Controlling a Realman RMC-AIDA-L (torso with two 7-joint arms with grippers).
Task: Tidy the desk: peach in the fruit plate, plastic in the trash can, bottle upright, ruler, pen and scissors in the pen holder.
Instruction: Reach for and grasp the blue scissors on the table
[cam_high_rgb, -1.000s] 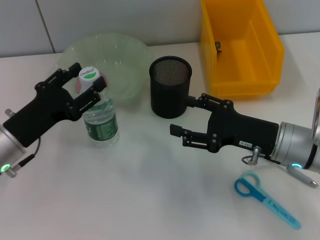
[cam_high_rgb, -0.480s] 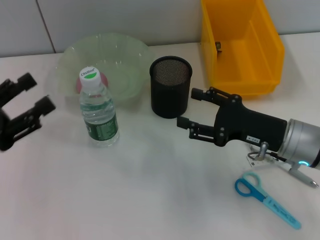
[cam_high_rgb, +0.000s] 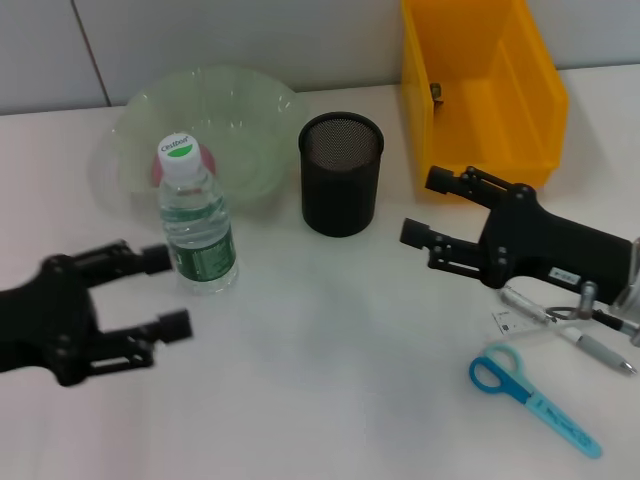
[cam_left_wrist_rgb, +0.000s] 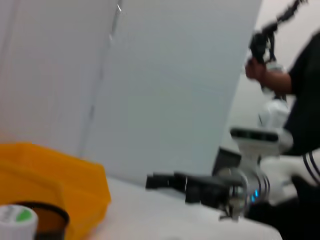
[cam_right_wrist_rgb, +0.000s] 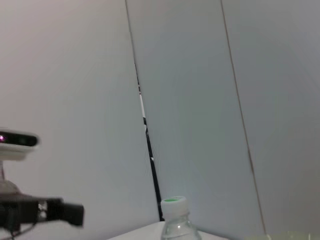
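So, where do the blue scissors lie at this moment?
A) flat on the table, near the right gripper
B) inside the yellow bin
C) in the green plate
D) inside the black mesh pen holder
A: the scissors lie flat on the white table, below the open right gripper; the pen holder stands farther off.

Even, bright indoor light fell on the white table (cam_high_rgb: 330, 340); shadows were faint.

The black left gripper (cam_high_rgb: 170, 292) was smeared by motion blur in the head view. The left wrist view was soft throughout. A pale sheen lay on the translucent green glass bowl (cam_high_rgb: 215, 110), and the clear plastic water bottle (cam_high_rgb: 197, 232) cast almost no shadow.
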